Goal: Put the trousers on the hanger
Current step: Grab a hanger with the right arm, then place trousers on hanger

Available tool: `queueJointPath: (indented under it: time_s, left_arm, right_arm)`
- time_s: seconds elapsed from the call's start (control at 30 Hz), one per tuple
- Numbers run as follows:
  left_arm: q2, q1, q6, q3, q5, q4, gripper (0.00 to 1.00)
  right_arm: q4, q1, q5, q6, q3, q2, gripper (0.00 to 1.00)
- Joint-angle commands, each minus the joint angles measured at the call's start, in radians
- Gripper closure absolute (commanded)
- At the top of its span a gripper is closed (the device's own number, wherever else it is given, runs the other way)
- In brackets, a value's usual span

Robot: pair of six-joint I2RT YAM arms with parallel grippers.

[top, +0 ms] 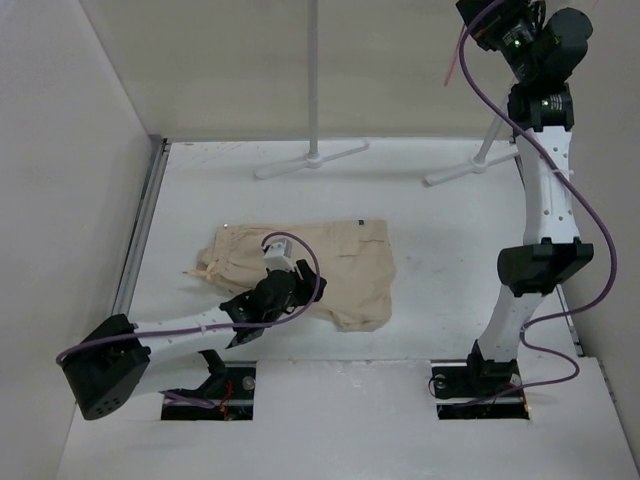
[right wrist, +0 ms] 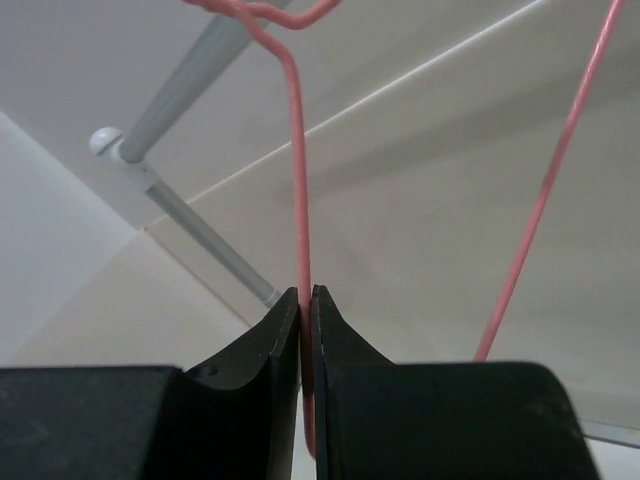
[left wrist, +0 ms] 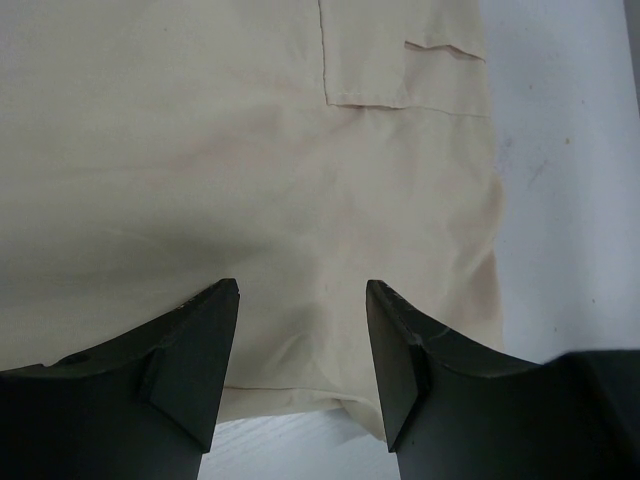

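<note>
The beige trousers point(top: 330, 262) lie folded flat on the white table; they fill the left wrist view point(left wrist: 250, 150), a flap pocket at top. My left gripper point(top: 268, 300) is open, its jaws spread just above the trousers' near edge point(left wrist: 302, 300). My right gripper point(top: 490, 25) is raised high at the top right, shut on a thin rod of the pink hanger point(right wrist: 297, 180). A short pink piece of the hanger point(top: 456, 62) shows beside it in the top view. The hanger's upper bend sits by the rack pole.
The grey-white rack stands at the back: one pole point(top: 313, 70) with a crossed foot point(top: 312, 158), a second foot point(top: 470, 165) near the right arm. Its bar point(right wrist: 190, 75) runs beside the hanger. White walls enclose the table left, back and right.
</note>
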Motion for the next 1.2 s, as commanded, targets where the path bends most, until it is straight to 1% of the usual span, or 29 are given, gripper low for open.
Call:
queueJointPath:
  time_s: [0.0,0.17,0.23,0.4,0.57,0.67,0.77,0.87,0.93,1.07,1.17]
  left_arm:
    - [-0.04,0.0,-0.002,-0.01,-0.008,0.033,0.49]
    - [-0.096,0.014,-0.002,-0.01,-0.003,0.004,0.48]
    - [-0.125,0.019,0.0,-0.003,0.0,-0.018,0.48]
    - [-0.191,0.034,0.008,0.04,0.028,-0.068,0.47]
    - [-0.182,0.051,0.011,0.106,0.089,-0.075,0.47]
    - [-0.133,0.04,0.014,0.184,0.117,-0.058,0.49]
    - [-0.051,0.004,0.024,0.276,0.155,-0.044,0.51]
    - [0.041,-0.046,0.034,0.358,0.163,-0.035,0.51]
    - [0.097,-0.087,0.04,0.408,0.16,-0.029,0.51]
    - [0.192,-0.158,0.046,0.485,0.155,0.008,0.5]
    - [0.241,-0.191,0.046,0.52,0.146,0.043,0.48]
  right_arm:
    - [0.176,0.005,-0.041,0.002,-0.137,-0.154,0.88]
    - [0.355,0.005,-0.05,0.015,-0.534,-0.329,0.88]
    - [0.389,0.005,-0.049,0.019,-0.657,-0.381,0.88]
    - [0.489,0.016,-0.035,0.001,-1.023,-0.561,0.88]
    - [0.561,0.047,-0.006,-0.002,-1.384,-0.76,0.89]
    - [0.566,0.102,0.052,-0.01,-1.605,-0.896,0.89]
    - [0.549,0.177,0.162,-0.016,-1.848,-1.054,0.89]
    - [0.495,0.256,0.219,0.002,-2.017,-1.191,0.9]
    - [0.446,0.318,0.256,0.015,-2.09,-1.291,0.9]
    - [0.291,0.444,0.362,0.057,-2.196,-1.547,0.9]
    - [0.158,0.496,0.417,0.087,-2.246,-1.711,0.9]
